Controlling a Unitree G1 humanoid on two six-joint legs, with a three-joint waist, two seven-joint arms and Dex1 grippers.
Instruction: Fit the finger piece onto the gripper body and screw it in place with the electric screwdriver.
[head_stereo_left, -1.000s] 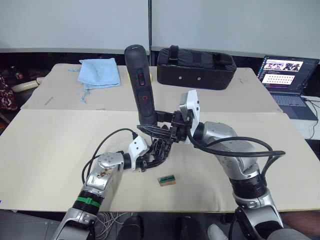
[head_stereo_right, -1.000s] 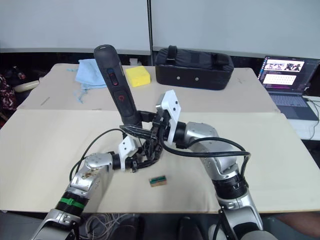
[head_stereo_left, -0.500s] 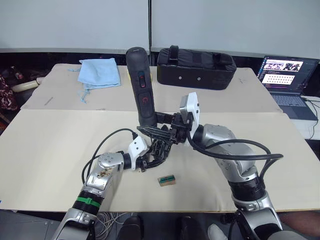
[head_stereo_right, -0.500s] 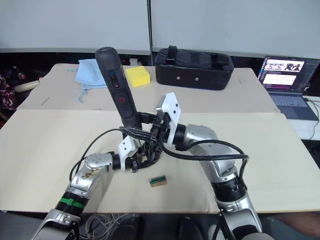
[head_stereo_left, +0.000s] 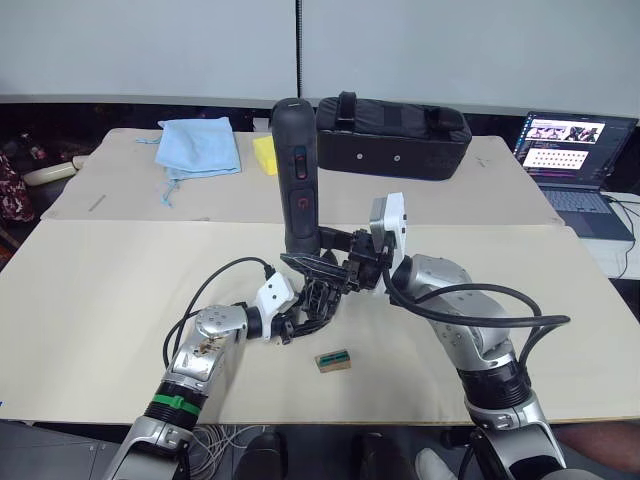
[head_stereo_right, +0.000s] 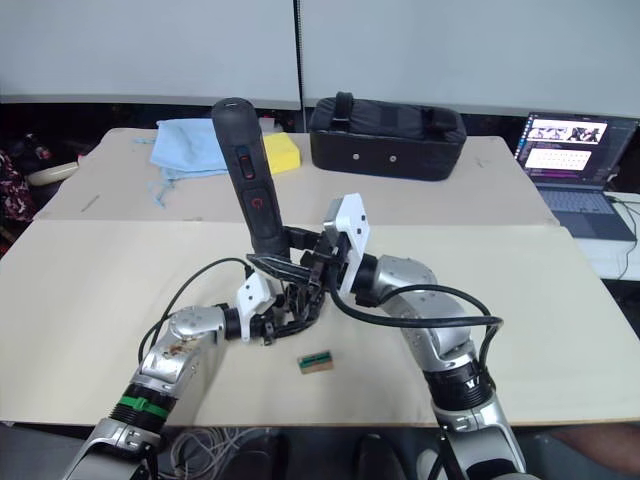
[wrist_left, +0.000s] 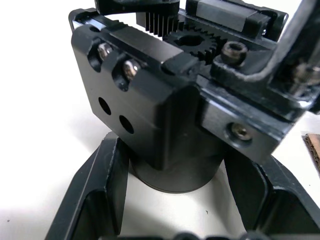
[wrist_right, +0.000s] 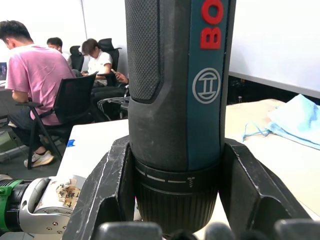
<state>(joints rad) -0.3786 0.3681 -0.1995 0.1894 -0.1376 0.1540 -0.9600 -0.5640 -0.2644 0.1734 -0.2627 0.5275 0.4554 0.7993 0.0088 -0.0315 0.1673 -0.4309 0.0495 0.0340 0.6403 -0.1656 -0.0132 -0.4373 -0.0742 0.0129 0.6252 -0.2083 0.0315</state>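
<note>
The electric screwdriver, black with a red mark, stands nearly upright over the table's middle. My right gripper is shut on its lower collar, with its fingers on either side. Its bit is hidden among black parts just above the gripper body. That body is a black block with gear teeth and screws on a round base, standing on the table. My left gripper is shut on the base, fingers at both sides. A black angled part that looks like the finger piece sits on the body's top.
A small green-and-brown block lies on the table just in front of the grippers. At the back are a black zipped bag, a blue cloth and a yellow sponge. A laptop stands far right. People sit beyond the table.
The screwdriver's top has swung to the right, so it stands more upright, and my right wrist has shifted right with it. The left gripper and the gripper body have stayed put.
</note>
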